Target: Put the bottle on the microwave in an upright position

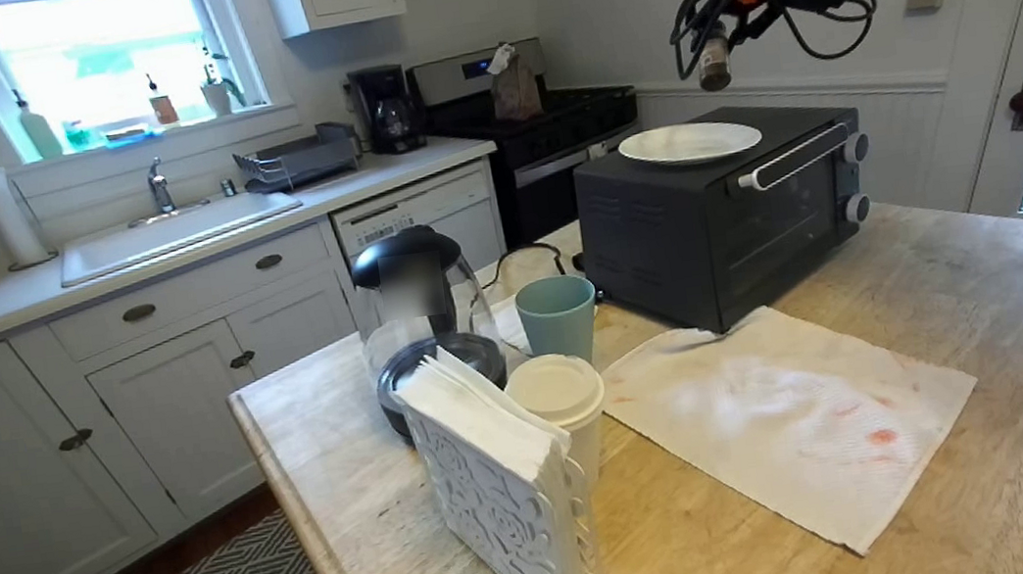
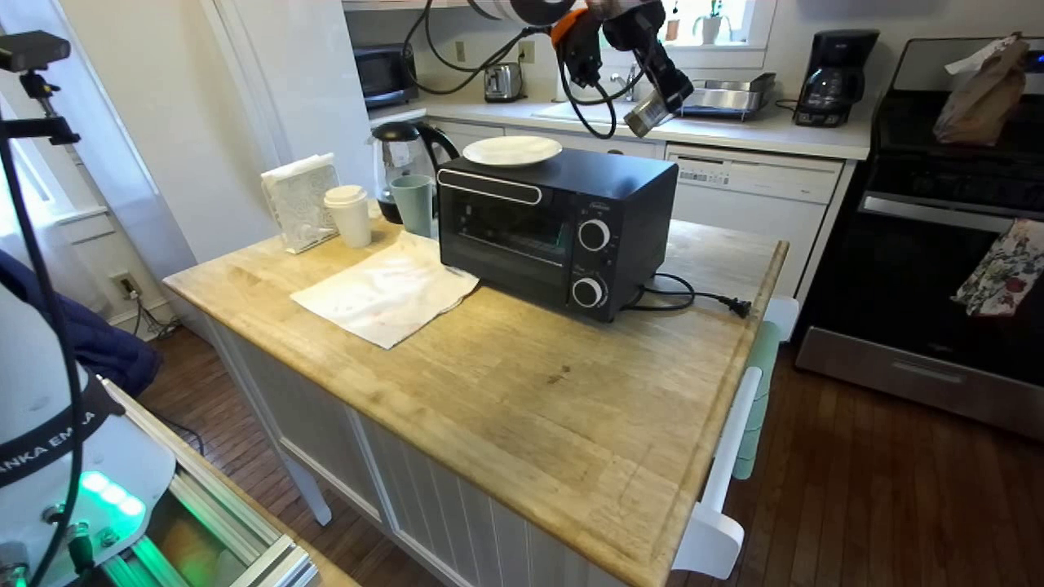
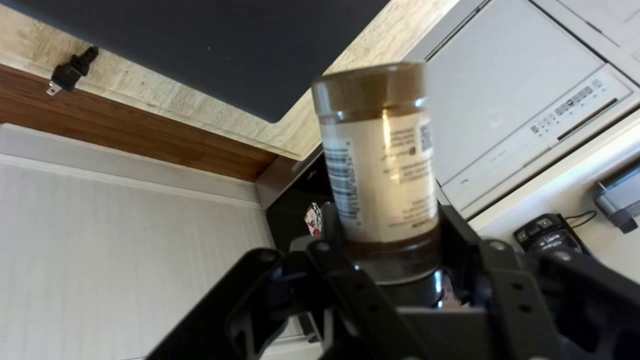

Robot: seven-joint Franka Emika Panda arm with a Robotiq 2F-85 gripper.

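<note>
The bottle is a small clear jar with a light label, brown contents and a dark cap. It shows in both exterior views (image 1: 714,63) (image 2: 646,116) and in the wrist view (image 3: 382,175). My gripper (image 3: 392,225) is shut around its cap end, with the base pointing away from the fingers. In an exterior view (image 2: 673,86) my gripper holds it tilted, base down to the left. The bottle is in the air, above the height of the microwave top. The microwave (image 1: 649,239) (image 2: 502,220) is a black box on the wooden table; its dark top (image 3: 200,45) shows in the wrist view.
A white plate (image 1: 690,143) (image 2: 512,151) lies on the microwave top, at the end away from the knobs. A kettle (image 1: 421,309), a green cup (image 1: 558,315), a lidded cup (image 1: 557,390) and a napkin holder (image 1: 504,495) stand beside it. A power cord (image 2: 685,297) lies behind.
</note>
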